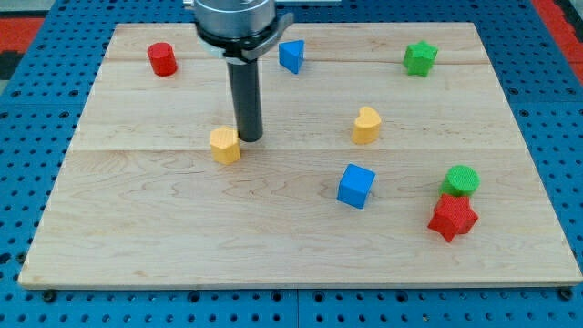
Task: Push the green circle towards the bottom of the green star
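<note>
The green circle [461, 179] sits at the view's lower right, touching the red star [453, 218] just below it. The green star [420, 57] sits at the view's upper right, far above the circle. My tip [250, 138] is left of centre, right beside the yellow hexagon-like block [225, 145] and touching or nearly touching its right side. The tip is far to the left of the green circle.
A red cylinder [163, 58] sits at the upper left. A blue block [291, 55] sits at the top centre. A yellow heart [366, 125] is right of centre. A blue cube [355, 185] lies left of the green circle. The wooden board [137, 237] rests on a blue pegboard.
</note>
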Robot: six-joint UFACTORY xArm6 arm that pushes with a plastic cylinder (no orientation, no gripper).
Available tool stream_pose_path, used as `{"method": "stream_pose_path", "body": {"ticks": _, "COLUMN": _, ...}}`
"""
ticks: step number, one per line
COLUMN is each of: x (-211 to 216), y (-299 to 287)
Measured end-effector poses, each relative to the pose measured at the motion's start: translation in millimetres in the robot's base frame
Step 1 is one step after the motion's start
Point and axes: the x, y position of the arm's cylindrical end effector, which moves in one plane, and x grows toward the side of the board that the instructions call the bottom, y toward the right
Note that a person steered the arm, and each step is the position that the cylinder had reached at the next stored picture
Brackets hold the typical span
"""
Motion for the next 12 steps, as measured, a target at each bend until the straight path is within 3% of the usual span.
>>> {"method": "stream_pose_path", "body": {"ticks": 2, "x": 1, "y": 0}}
{"method": "stream_pose_path", "body": {"ticks": 4, "x": 32, "y": -7}}
{"method": "stream_pose_path", "body": {"ticks": 8, "x": 31, "y": -89}}
{"method": "stream_pose_path", "body": {"ticks": 10, "x": 31, "y": -38}}
{"method": "stream_pose_path", "body": {"ticks": 12, "x": 31, "y": -26}}
